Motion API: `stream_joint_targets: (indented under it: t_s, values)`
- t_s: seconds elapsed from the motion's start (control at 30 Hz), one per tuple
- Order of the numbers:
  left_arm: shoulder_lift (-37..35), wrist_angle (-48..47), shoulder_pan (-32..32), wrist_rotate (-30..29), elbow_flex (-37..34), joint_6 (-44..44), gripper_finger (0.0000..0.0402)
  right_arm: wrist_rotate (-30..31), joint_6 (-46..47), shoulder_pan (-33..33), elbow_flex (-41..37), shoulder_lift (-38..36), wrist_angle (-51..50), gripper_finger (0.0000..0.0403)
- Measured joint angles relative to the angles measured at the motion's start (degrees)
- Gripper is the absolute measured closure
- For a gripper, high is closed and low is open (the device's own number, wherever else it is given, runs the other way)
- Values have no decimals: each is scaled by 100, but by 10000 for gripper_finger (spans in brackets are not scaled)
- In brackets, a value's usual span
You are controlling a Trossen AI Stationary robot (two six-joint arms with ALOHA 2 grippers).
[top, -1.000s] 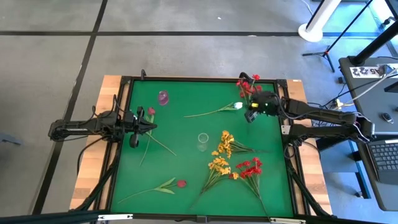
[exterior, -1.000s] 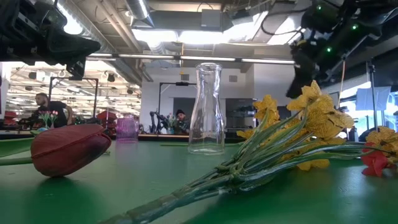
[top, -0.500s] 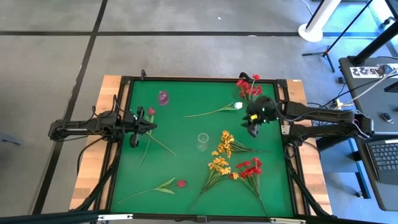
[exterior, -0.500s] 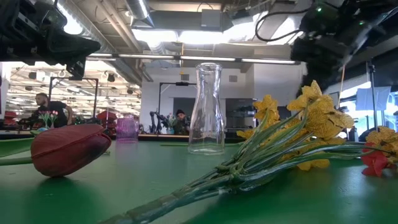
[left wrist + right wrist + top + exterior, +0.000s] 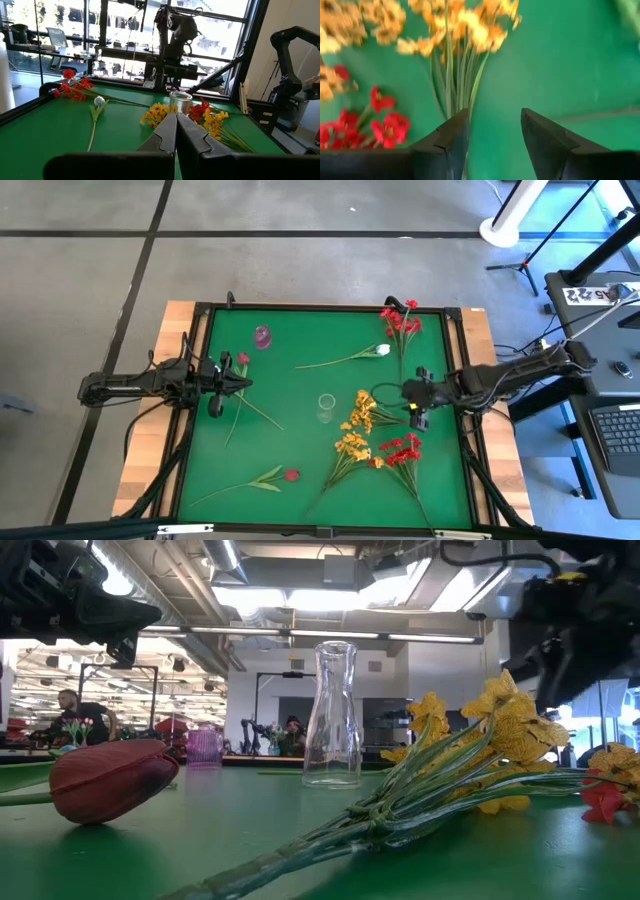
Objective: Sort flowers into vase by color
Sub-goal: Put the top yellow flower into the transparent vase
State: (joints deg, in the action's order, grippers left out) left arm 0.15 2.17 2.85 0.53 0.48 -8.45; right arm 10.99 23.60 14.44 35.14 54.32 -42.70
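Observation:
My right gripper (image 5: 413, 406) (image 5: 492, 136) is open and stands over the green stems (image 5: 455, 87) of a yellow-orange cluster (image 5: 362, 410), touching nothing that I can see. A second yellow-orange cluster (image 5: 352, 445) and a red cluster (image 5: 402, 450) lie nearer the near edge. Another red cluster (image 5: 402, 323) lies in the far right corner, with a white bloom (image 5: 383, 350) beside it. My left gripper (image 5: 236, 383) (image 5: 175, 134) is shut and hovers at the left, next to a dark pink bud (image 5: 243, 359). A second bud (image 5: 291, 475) lies near the near edge. The clear vase (image 5: 326, 408) stands upright mid-table.
A small purple vase (image 5: 262, 336) stands toward the far left. A raised black frame (image 5: 320, 307) borders the green mat (image 5: 290, 435). A thin green stem lies on the mat between the clear vase and the left gripper. People and equipment show in the room behind the table.
My right gripper has travelled from beside the far right red cluster toward the near edge and now stands over the yellow-orange cluster's stems; its arm has swung round with it. The left arm and the flowers have kept still.

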Motion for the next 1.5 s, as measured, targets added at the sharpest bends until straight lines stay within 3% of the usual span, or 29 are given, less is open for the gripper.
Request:
stream_joint_targets:
  t_s: [0.13, 0.37, 0.57, 0.7, 0.8, 0.97, 1.03, 1.13, 1.33, 1.43, 1.5]
  values:
    - [1, -1, 2, 1, 1, 1, 401, -102, 464, 263, -8, 277, -233, 223]
    - [1, -2, 2, 1, -1, -1, 401, -221, 638, 628, -220, 1352, 514, 223]
    - [0, -2, 0, 0, -1, 0, 401, -601, 664, 658, -217, 2214, 932, 223]
    - [0, 1, 0, -1, 0, -2, 401, -470, 756, 660, -192, 2484, 953, 228]
    - [-1, 1, 2, 1, 0, -2, 401, -401, 763, 660, -195, 2497, 988, 261]
    - [1, -2, 0, 1, 1, 1, 401, -308, 766, 648, -120, 2246, 992, 374]
    - [-1, -1, 2, 1, -1, -1, 401, -105, 776, 645, -6, 2064, 869, 387]
    - [0, 0, 1, 1, 0, 0, 401, 401, 908, 645, 223, 1800, 468, 376]
    - [0, -2, 0, 1, 0, 0, 401, 1817, 1073, 645, 838, 1159, -365, 391]
    - [-1, -2, 0, 1, 0, 1, 401, 2761, 1148, 654, 1100, 821, -221, 384]
    - [0, -1, 0, 1, -1, 0, 401, 3243, 1181, 656, 1147, 590, 511, 387]
